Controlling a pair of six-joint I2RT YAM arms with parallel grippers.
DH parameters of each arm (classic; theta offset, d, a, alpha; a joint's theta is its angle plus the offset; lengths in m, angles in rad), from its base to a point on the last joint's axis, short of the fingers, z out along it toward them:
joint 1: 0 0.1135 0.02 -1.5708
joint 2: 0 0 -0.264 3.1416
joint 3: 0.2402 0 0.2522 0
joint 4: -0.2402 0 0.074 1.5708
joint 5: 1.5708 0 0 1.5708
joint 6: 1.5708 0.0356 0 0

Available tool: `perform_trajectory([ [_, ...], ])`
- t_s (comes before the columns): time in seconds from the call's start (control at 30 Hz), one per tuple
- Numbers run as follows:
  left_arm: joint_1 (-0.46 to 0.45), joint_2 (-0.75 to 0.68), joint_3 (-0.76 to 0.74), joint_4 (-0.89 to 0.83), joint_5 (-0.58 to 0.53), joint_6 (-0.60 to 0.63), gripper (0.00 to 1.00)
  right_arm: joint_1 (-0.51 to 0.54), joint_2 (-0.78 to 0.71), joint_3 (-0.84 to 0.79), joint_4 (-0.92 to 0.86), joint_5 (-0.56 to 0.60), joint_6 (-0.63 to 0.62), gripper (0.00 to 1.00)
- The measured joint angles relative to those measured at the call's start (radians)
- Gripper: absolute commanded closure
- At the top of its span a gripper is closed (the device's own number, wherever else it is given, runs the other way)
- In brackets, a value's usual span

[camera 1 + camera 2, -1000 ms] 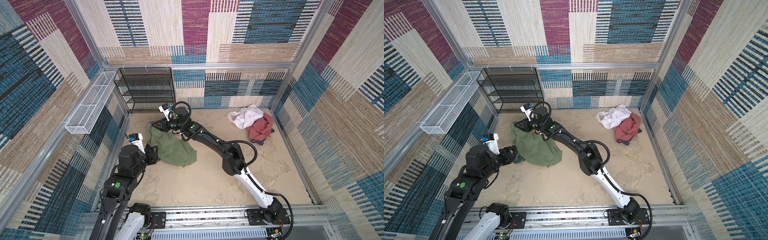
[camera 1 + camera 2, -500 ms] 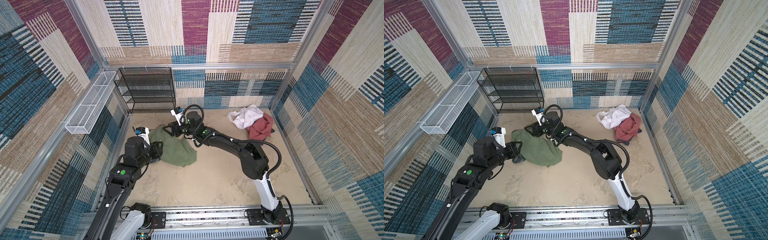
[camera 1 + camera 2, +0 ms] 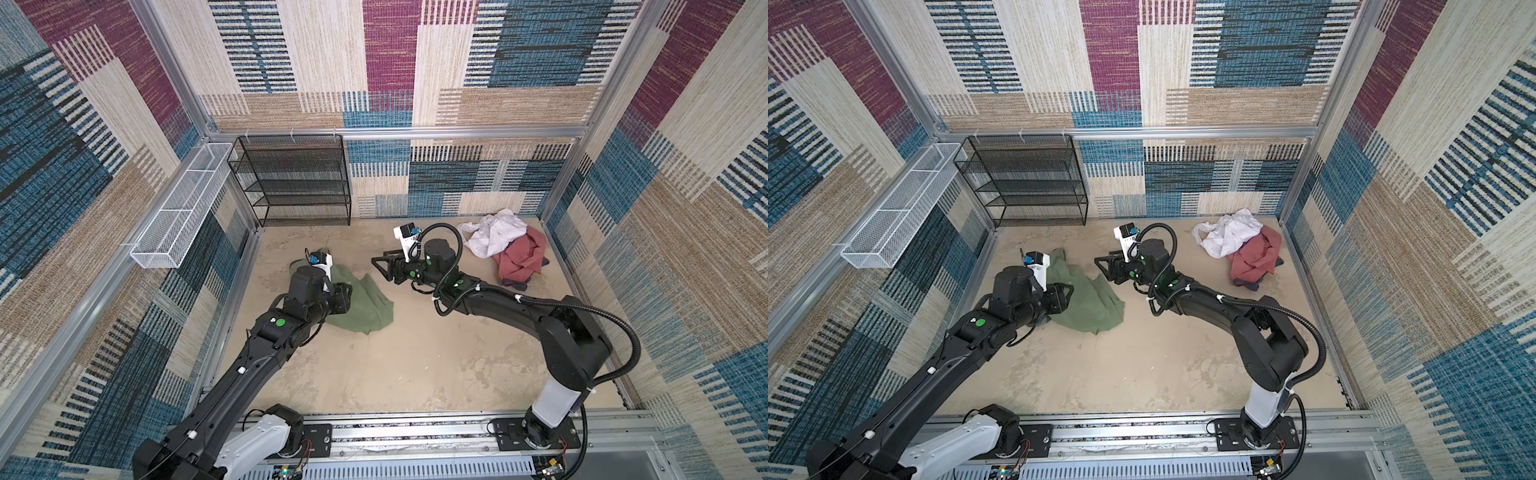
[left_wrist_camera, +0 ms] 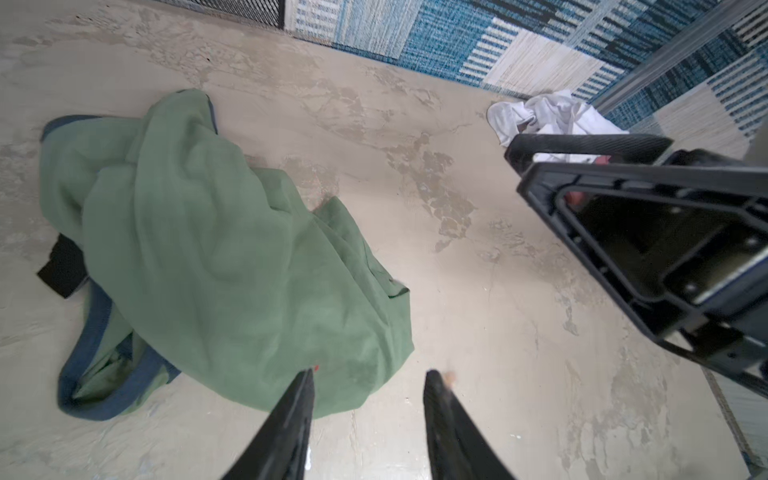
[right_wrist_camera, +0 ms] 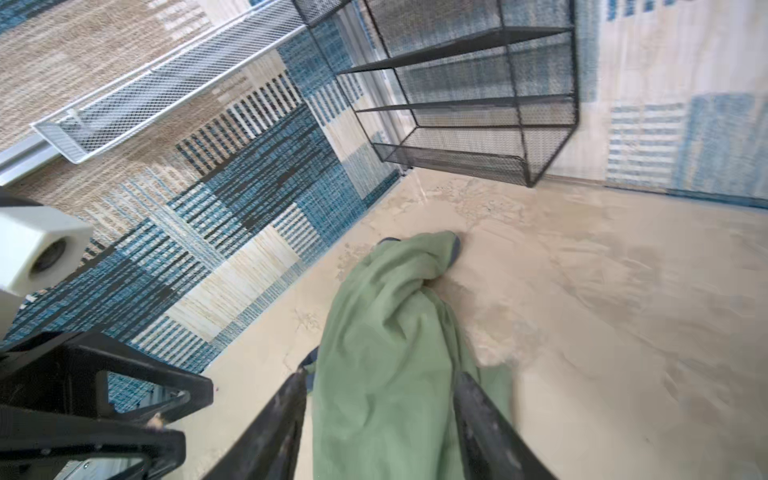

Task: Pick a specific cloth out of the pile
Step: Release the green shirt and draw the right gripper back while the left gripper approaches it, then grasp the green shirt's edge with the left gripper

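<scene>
My large olive-green fabric cloth with darker grey-blue trim lies crumpled on the sandy beige desk, toward the left side in both top views, well apart from the pile of white and salmon-red garments heaped in the far right corner; in the left wrist view the blue trim curls along one edge of the green fabric.

My left gripper hovers over the edge of that cloth; its two black fingers stand spread with bare desk showing between the tips, pinching nothing, one tip over the fabric's hem.

My right gripper hangs above the desk between the cloth and the pile, pointing toward the cloth; its fingers are spread apart and empty, the green fabric seen through the gap below them.

A black wire-mesh shelf rack stands against the far wall; a long white wire basket hangs on the left wall.
</scene>
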Motion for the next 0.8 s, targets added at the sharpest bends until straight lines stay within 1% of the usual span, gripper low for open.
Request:
perform_trajectory([
  [0.23,-0.1,0.131,-0.008,0.072,-0.05,-0.001,0.53,-0.023,-0.176,-0.189,-0.003,0.085,-0.018,0.4],
  [0.33,-0.141,0.2,-0.007,0.098,-0.055,-0.004,0.53,-0.061,-0.253,-0.249,-0.026,0.129,-0.027,0.38],
  [0.4,-0.161,0.245,-0.007,0.125,-0.06,-0.005,0.53,-0.095,-0.311,-0.296,-0.044,0.135,-0.033,0.37],
  [0.57,-0.172,0.353,0.002,0.167,-0.076,-0.011,0.54,-0.177,-0.447,-0.407,-0.075,0.17,-0.034,0.34],
  [0.8,-0.195,0.472,0.051,0.196,-0.072,-0.011,0.56,-0.239,-0.539,-0.47,-0.115,0.167,-0.04,0.33],
])
